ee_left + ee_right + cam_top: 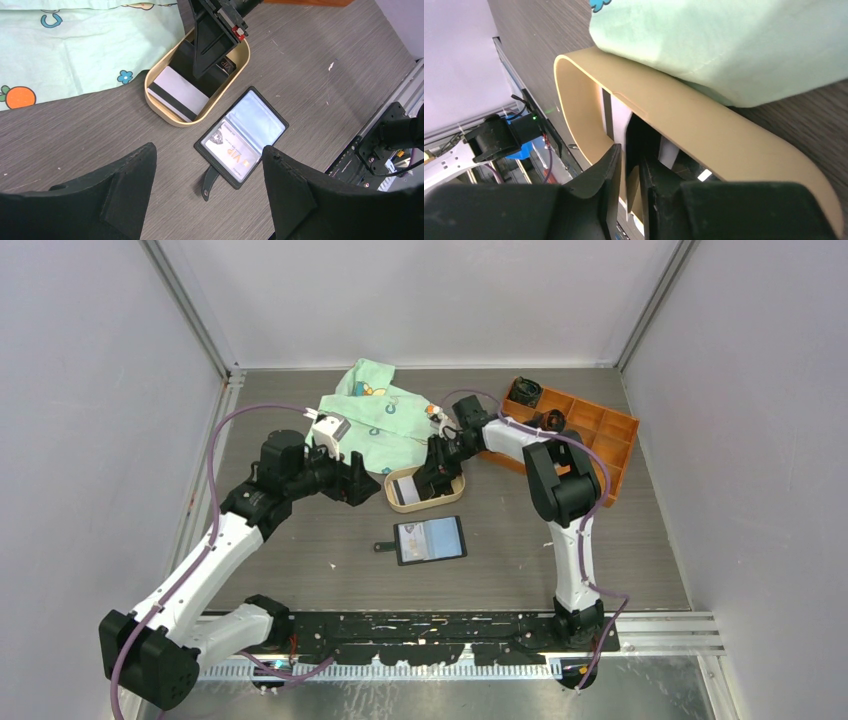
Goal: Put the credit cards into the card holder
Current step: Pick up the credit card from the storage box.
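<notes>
The card holder (430, 539) lies open on the table, snap tab to its left. In the left wrist view (260, 117) a whitish card marked VIP (235, 150) sits in one clear pocket. A tan oval tray (425, 506) behind it holds a white card with a black stripe (177, 95) and a black VIP card (226, 65). My right gripper (432, 480) reaches into the tray (724, 145). Its jaws (630, 155) stand almost together on a black card tipped on edge (644, 135). My left gripper (209, 150) is open and empty, hovering left of the tray (362, 488).
A mint-green printed cloth (375, 415) lies behind the tray and touches its far rim (724, 45). An orange compartment box (585, 435) stands at the back right. The arms' black base rail (450, 625) runs along the near edge.
</notes>
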`<state>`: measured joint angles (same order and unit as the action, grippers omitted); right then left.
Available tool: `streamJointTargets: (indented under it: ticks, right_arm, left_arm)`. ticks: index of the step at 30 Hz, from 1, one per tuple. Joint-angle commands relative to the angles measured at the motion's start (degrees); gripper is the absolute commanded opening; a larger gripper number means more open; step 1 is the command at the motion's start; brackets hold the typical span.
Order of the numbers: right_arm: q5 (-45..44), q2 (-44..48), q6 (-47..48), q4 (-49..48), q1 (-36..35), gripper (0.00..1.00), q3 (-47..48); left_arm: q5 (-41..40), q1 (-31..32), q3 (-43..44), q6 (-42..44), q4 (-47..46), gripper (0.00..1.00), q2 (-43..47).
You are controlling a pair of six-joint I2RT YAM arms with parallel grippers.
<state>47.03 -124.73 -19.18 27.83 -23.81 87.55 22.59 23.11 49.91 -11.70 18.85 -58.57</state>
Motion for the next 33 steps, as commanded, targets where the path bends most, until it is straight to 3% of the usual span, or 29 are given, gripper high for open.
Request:
streamJointTargets:
  ticks: [1,6,8,16,18,20,33]
  right_arm:
    - [-1.4,2.9,1.2,1.1,0.8,0.23,2.0]
    - [-1.8,3.2,1.8,1.5,1.2,0.04,2.0]
    - [-1.3,3.8,2.1,1.5,1.6,0.01,1.9]
    - [2.4,6.9,2.6,-0.2,2.3,0.02,0.8]
    - [2.6,6.4,2.4,-0.5,2.3,0.17,0.7]
    - [2.1,5.7,2.3,-0.2,2.3,0.25,0.8]
    - [-2.5,2.3,4.6,4.0,2.2,0.21,2.9]
  left_arm:
    - [1.4,0.0,1.1,0.6,-3.2,0.77,0.9]
    - [1.7,-0.1,1.0,0.5,-3.4,0.77,0.7]
    - [1.9,-0.1,1.0,0.5,-3.4,0.77,0.7]
    - [2.3,0.0,1.0,0.5,-3.6,0.77,0.7]
    - [2.5,0.0,1.0,0.5,-3.8,0.77,0.7]
    - [2.6,-0.1,1.0,0.4,-3.7,0.77,0.6]
    - [3.4,-0.1,0.8,0.3,-4.0,0.77,0.4]
